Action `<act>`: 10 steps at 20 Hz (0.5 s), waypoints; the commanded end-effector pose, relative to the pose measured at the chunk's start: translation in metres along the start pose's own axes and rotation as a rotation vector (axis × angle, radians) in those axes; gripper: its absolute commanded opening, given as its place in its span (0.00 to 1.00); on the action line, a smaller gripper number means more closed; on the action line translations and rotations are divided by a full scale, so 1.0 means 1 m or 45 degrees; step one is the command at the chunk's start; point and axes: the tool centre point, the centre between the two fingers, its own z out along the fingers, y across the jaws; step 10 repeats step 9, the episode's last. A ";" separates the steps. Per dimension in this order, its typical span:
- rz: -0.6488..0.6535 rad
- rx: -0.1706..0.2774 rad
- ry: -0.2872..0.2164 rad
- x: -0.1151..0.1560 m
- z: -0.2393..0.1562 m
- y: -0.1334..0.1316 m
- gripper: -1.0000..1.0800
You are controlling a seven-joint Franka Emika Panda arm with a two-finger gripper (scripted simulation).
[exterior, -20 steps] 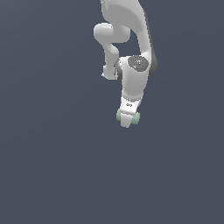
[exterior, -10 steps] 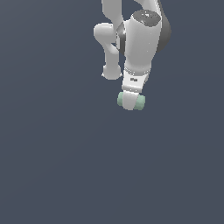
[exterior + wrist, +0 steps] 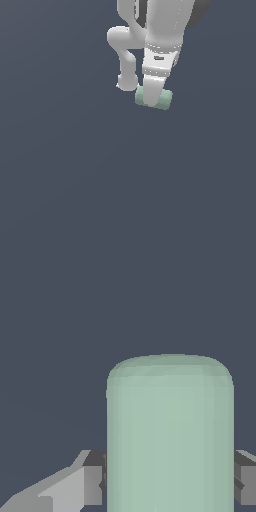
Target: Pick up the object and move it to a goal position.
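Object carriage was under way, judged by how things stood. Largest in the exterior view was the bench (image 3: 75, 190), a plain slate-grey field with no edge or corner in sight, so nothing could be placed against its edges. Above it, at the top of the view, stood the white arm (image 3: 162, 30), its wrist and body much bigger in the picture than a second before, when the whole arm showed smaller and further toward the exterior view's left. Half a second before, it had already shifted toward the exterior view's right and grown; that drift had carried on.

Below the wrist hung the end effector (image 3: 152, 97), closed about the object (image 3: 165, 100), whose mint ends stuck out to either side of the white fingers. The wrist view agreed: the pale green block filled the gap, with a dark finger pad (image 3: 95, 478) pressed to one flank and the other pad at the far flank.

The object had kept its seat in the grip through all three moments, with no slip or tilt that I could make out. No shadow or contact with the bench showed, so it seemed to be held clear of it. No goal marker was visible, so how much travel remained could not be told.
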 end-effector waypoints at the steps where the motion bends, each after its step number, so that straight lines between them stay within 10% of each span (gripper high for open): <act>1: 0.001 0.001 -0.001 0.000 -0.013 0.000 0.00; 10: 0.002 0.001 -0.002 0.000 -0.030 0.001 0.00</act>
